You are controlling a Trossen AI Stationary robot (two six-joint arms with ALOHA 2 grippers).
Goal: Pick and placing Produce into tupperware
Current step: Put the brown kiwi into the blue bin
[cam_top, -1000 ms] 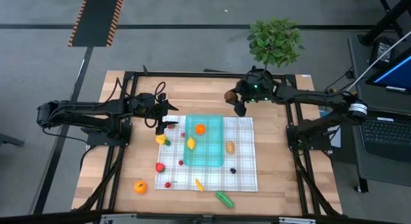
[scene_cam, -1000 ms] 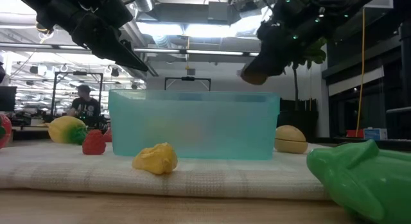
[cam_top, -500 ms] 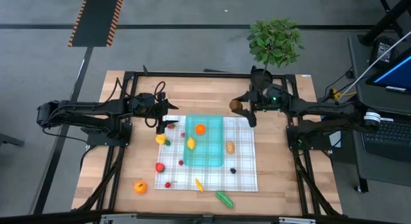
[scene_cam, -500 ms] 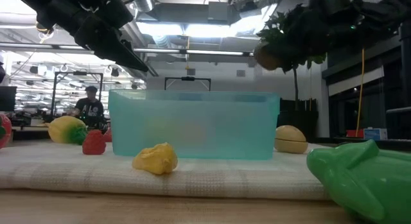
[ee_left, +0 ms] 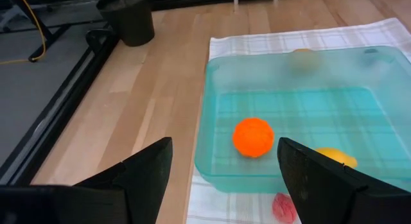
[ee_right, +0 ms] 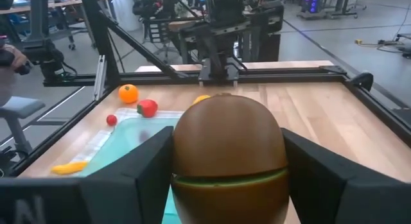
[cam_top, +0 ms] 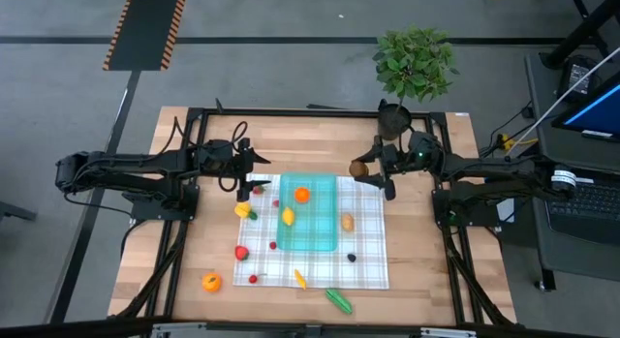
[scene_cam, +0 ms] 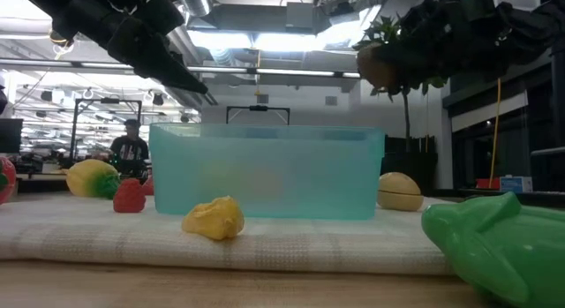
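High: I see wooden bench, checked cloth, tupperware long axis running front-to-back | Low: workshop room behind, person far off | Left wrist: left gripper spread empty above tupperware rim, orange inside | Right wrist: right gripper clamps brown produce above cloth's far edge

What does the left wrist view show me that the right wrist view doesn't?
Only the left wrist view: the round orange toy fruit and a yellow piece lying inside the container, seen past the open, empty left tool.
Only the right wrist view: the round brown toy fruit clamped in the right tool, and an orange piece on the bare table.
Both: the shallow translucent teal plastic container and the wooden table.
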